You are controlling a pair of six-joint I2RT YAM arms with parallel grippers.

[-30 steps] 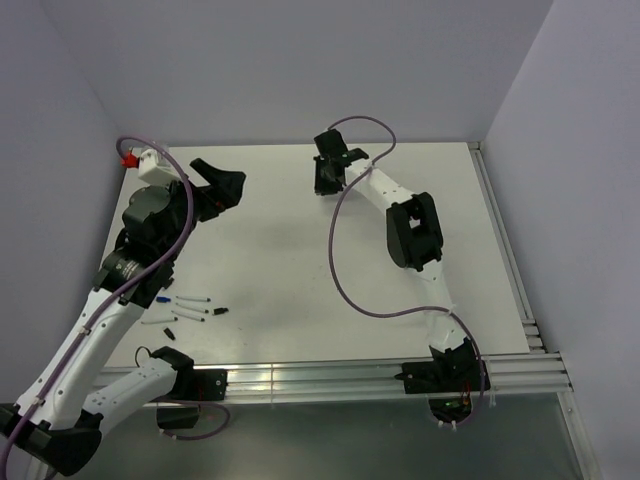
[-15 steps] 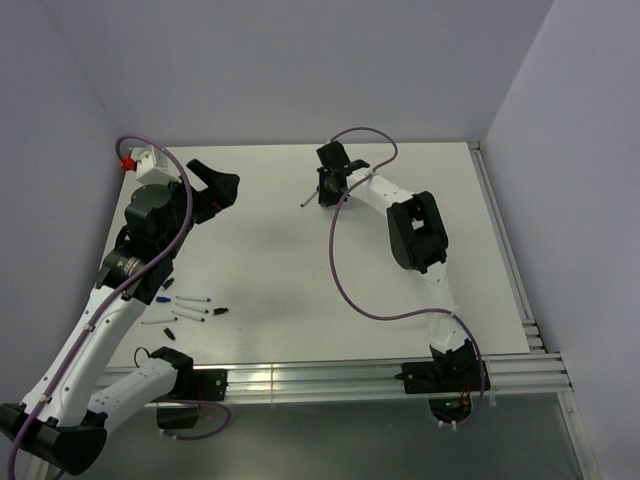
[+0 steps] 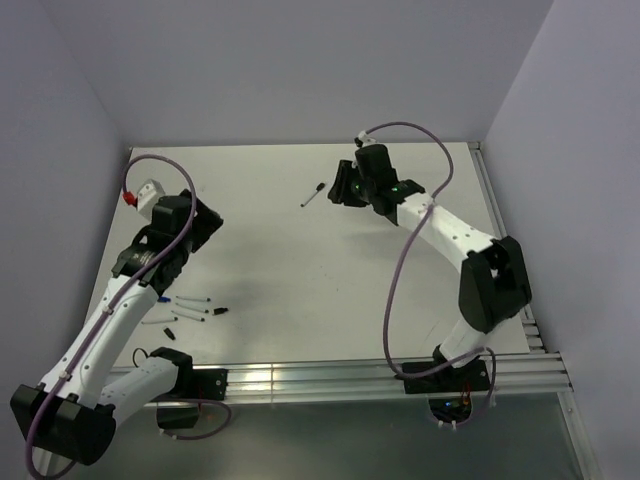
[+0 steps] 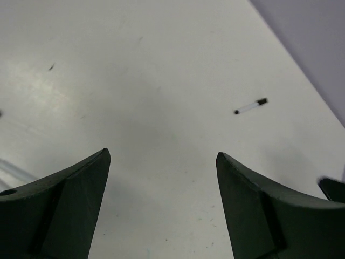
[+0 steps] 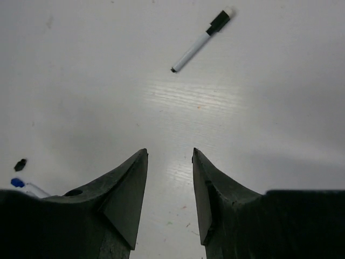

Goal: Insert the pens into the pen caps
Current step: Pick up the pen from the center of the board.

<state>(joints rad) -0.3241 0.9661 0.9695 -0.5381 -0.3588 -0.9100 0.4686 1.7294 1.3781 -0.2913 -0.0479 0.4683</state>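
My right claw (image 5: 170,154) has let one pen (image 5: 200,41) go and swung aside. Nearest me, on the left, the other pens (image 3: 193,298) and black caps (image 3: 220,311) lie loose on the bench (image 3: 270,270). Beyond them my left claw (image 4: 161,154) gapes wide, empty. Farthest, my right claw stands apart, empty, that pen lying just past its tips.

We're looking at a robot lab cell: plain white table (image 3: 270,250), blank pale walls (image 3: 300,70) closing it in on three sides, left arm (image 3: 100,330) and right arm (image 3: 450,230) bolted to metal rails (image 3: 320,376) at the near edge, purple cables (image 3: 390,300) looping
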